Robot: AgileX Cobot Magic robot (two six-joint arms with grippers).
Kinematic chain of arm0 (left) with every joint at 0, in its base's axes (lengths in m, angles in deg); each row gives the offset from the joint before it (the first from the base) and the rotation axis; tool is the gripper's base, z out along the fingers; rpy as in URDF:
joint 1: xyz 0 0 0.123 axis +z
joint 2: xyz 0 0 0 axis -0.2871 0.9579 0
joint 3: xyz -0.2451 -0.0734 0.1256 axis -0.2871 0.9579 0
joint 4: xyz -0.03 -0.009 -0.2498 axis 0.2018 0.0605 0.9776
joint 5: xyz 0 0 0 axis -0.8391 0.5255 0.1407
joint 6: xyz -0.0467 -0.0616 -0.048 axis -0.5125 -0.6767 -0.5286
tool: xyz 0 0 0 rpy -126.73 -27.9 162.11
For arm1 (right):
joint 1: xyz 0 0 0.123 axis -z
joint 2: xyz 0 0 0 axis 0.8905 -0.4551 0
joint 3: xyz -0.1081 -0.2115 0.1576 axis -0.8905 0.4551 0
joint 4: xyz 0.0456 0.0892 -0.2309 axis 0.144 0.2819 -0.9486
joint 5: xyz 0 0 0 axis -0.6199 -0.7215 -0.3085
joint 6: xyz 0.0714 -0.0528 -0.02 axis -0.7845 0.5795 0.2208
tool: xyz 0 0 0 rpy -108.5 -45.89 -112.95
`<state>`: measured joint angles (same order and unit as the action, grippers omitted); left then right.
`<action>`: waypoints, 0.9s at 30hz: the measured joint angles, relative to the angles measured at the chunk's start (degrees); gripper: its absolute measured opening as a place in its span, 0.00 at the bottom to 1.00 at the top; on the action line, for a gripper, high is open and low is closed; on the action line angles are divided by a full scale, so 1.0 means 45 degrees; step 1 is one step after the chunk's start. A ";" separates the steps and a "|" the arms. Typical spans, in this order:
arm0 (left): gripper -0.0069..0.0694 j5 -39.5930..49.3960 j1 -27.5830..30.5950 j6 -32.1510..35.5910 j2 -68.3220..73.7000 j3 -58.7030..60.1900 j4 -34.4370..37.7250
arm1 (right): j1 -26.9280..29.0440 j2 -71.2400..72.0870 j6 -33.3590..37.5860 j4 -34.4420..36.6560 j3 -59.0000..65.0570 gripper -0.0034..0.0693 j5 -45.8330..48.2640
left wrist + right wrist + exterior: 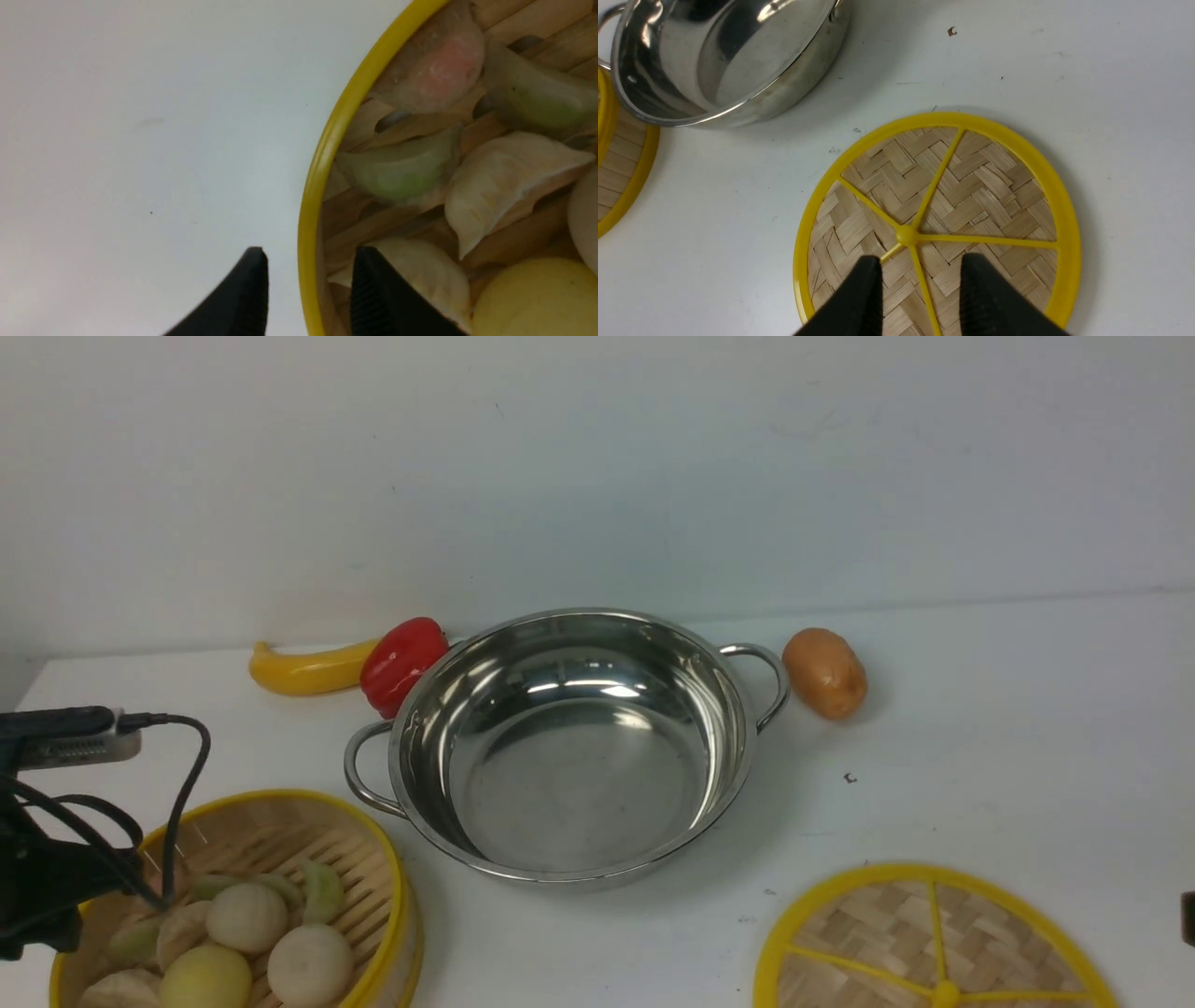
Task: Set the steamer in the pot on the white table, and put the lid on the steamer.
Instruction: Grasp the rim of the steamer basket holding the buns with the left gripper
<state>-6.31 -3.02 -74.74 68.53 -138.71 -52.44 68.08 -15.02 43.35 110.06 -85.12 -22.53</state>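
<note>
Steamer (pixel 271 795): on white table (pixel 980 728), near-left of pot (pixel 709 709) | lid (pixel 896 924): near-right of pot | wall (pixel 597 476): white, behind pot | my left gripper (pixel 308 254): apart, astride steamer rim | my right gripper (pixel 922 261): apart above lid, holding nothing

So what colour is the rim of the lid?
Bright yellow, clearest on the lid in the right wrist view.

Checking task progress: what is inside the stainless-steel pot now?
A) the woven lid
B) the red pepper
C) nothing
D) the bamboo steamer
C: the pot shows only its bare shiny floor, while the steamer and the lid both sit on the white table beside it.
</note>
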 joint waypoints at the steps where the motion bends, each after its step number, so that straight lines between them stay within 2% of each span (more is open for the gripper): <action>1: 0.41 -0.0201 0.0000 0.0000 0.0186 0.0000 -0.0004 | 0.0000 0.0000 0.0000 0.0000 0.0000 0.39 0.0000; 10: 0.41 -0.0912 0.0030 -0.0191 0.1445 -0.0005 -0.0529 | 0.0000 0.0000 0.0000 0.0000 0.0000 0.39 0.0182; 13: 0.39 -0.1443 0.0297 -0.0677 0.2036 -0.0015 -0.0637 | 0.0000 0.0000 0.0000 0.0000 0.0000 0.39 0.0240; 17: 0.21 -0.1656 0.0772 -0.0838 0.2410 -0.0028 -0.0631 | 0.0000 0.0000 0.0000 0.0000 0.0000 0.39 0.0343; 19: 0.15 -0.1656 0.1390 -0.0929 0.2423 -0.0028 -0.0630 | 0.0000 0.0000 0.0000 0.0091 0.0000 0.39 0.0400; 24: 0.14 -0.0943 0.2905 -0.1026 0.1976 -0.0360 -0.0168 | 0.0000 0.0000 0.0000 0.0251 0.0000 0.39 0.0496; 27: 0.14 -0.0178 0.3826 -0.0328 0.1293 -0.0920 0.0462 | 0.0000 0.0000 -0.0012 0.0281 0.0000 0.39 0.0537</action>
<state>-7.11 14.20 -76.21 74.35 -142.85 -50.36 68.08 -15.02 43.29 111.32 -85.12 -20.11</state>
